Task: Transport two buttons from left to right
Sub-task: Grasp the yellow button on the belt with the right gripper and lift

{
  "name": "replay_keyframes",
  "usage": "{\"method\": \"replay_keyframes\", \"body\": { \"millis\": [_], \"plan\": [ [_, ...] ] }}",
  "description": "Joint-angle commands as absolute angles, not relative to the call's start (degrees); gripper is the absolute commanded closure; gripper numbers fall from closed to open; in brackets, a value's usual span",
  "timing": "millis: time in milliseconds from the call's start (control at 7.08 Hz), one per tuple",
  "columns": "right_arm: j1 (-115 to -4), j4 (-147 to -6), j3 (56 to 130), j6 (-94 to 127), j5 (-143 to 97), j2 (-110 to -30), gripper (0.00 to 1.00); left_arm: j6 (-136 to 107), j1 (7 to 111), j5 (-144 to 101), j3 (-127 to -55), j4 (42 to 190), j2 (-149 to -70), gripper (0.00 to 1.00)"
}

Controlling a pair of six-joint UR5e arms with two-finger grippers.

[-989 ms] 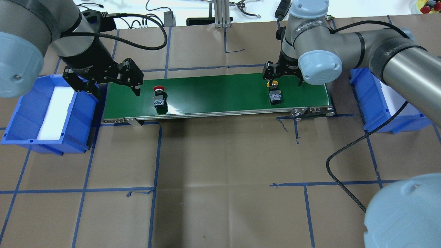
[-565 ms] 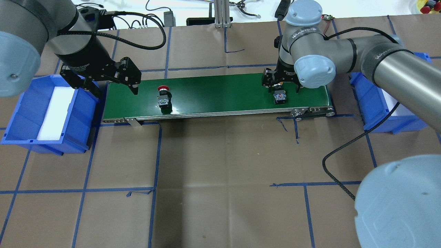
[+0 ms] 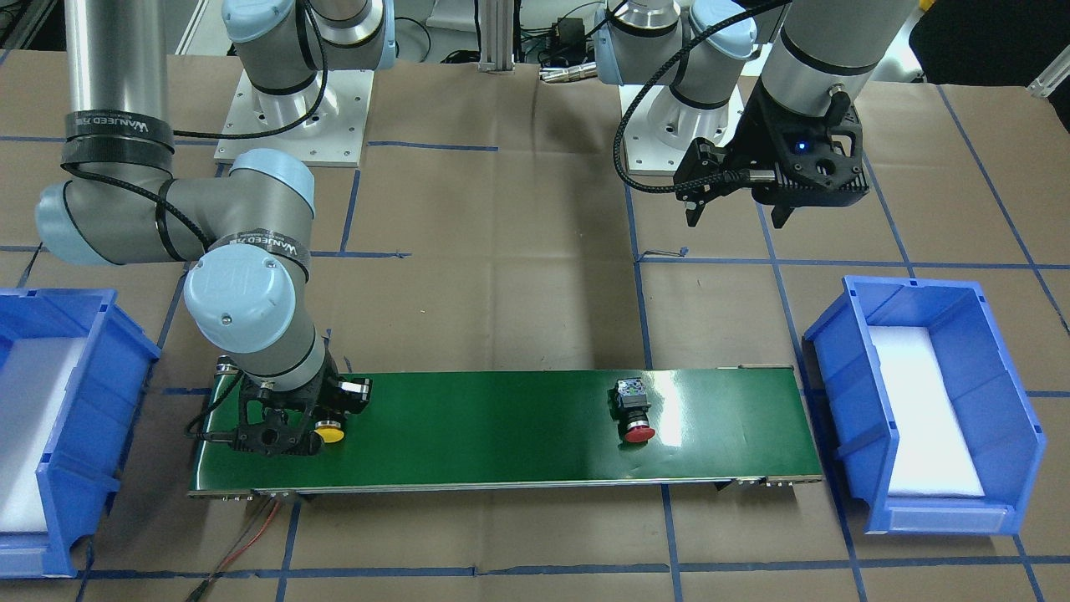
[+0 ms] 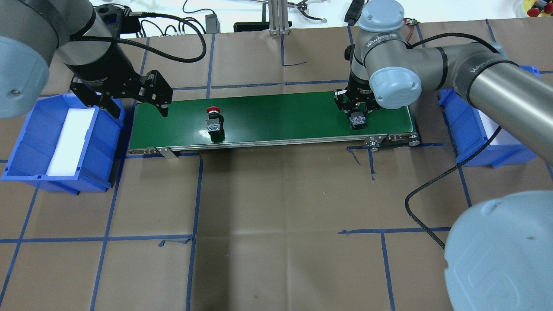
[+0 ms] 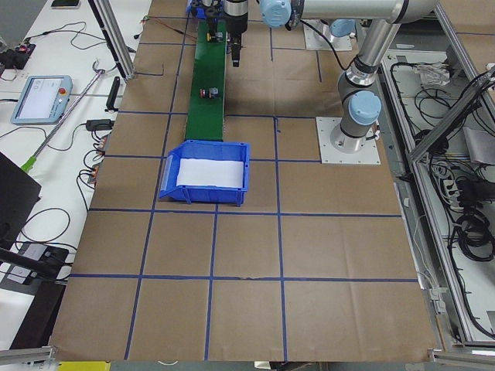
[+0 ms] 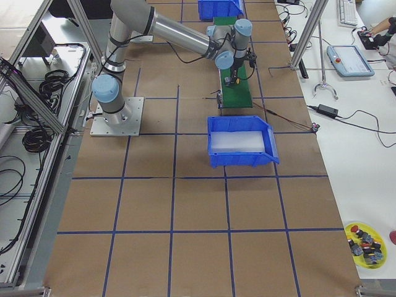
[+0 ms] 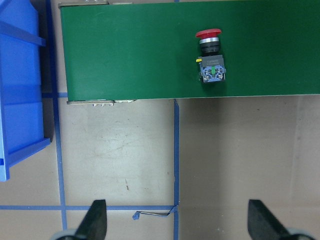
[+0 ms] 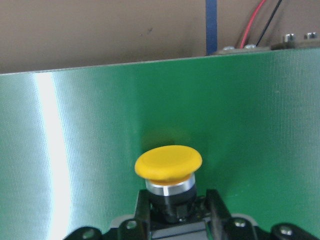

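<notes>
The yellow button (image 8: 168, 162) lies on the green conveyor belt (image 4: 281, 114) near its right end, its cap pointing away from the robot. My right gripper (image 4: 357, 113) is down on the belt, shut on its black body; the fingers (image 8: 215, 205) press against the neck behind the cap. From the front, its cap (image 3: 330, 434) sticks out of the gripper (image 3: 284, 431). The red button (image 4: 213, 119) lies on the belt's left half, also in the left wrist view (image 7: 211, 55). My left gripper (image 4: 140, 111) hangs open and empty above the belt's left end.
A blue bin (image 4: 26, 147) with a white foam liner stands off the belt's left end, and a second blue bin (image 4: 464, 125) off the right end. The table is brown paper with blue tape lines. Cables lie along the far edge.
Both buttons have ridden the belt to the right. My right gripper has come down and closed around the yellow button. My left gripper has drawn back a little to the left.
</notes>
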State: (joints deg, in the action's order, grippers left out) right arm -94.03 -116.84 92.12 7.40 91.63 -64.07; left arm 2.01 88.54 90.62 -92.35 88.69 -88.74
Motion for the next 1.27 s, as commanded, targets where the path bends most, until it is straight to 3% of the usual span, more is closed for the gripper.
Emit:
{"method": "replay_keyframes", "body": {
  "millis": [0, 424, 848, 1130],
  "plan": [
    [-93.0, -114.5, 88.4, 5.2, 91.8, -66.7, 0.96, 2.0, 88.4, 90.4, -92.5, 88.7, -89.0, 0.0],
    [-77.8, -105.6, 78.5, -13.8, 91.8, -68.9, 0.94, 1.9, 88.3, 90.3, -92.5, 88.7, -89.1, 0.0],
    [-60.7, -105.9, 78.5, -29.4, 91.1, -68.8, 0.95, 1.8, 85.9, 88.9, -92.9, 88.8, -88.5, 0.0],
    [-59.7, -110.8, 84.4, -32.2, 91.2, -68.1, 0.95, 1.1, 86.3, 89.5, -91.9, 88.9, -89.3, 0.0]
  ]
}}
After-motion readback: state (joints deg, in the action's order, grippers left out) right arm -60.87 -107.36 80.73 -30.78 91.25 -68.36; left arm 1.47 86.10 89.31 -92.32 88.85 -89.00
